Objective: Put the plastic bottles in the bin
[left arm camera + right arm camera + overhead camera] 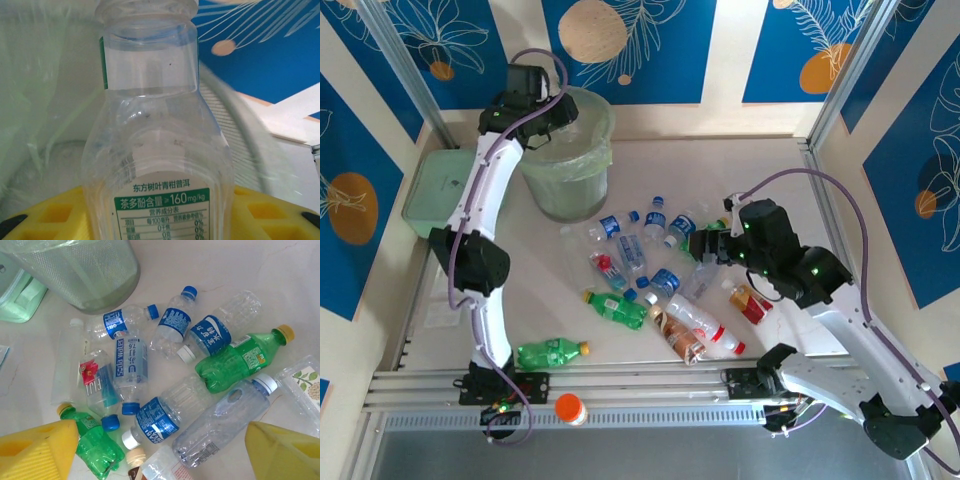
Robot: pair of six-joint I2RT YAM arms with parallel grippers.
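Clear bottle clamped in left claw at bin — right claw agape.

Bottles scattered front-right of bin; lidded box left of bin.

white arms, black joints, purple cables, yellow fingers

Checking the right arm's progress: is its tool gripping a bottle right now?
No, the right tool hangs with yellow fingers wide apart above the plastic bottles on the table, clamped on none.
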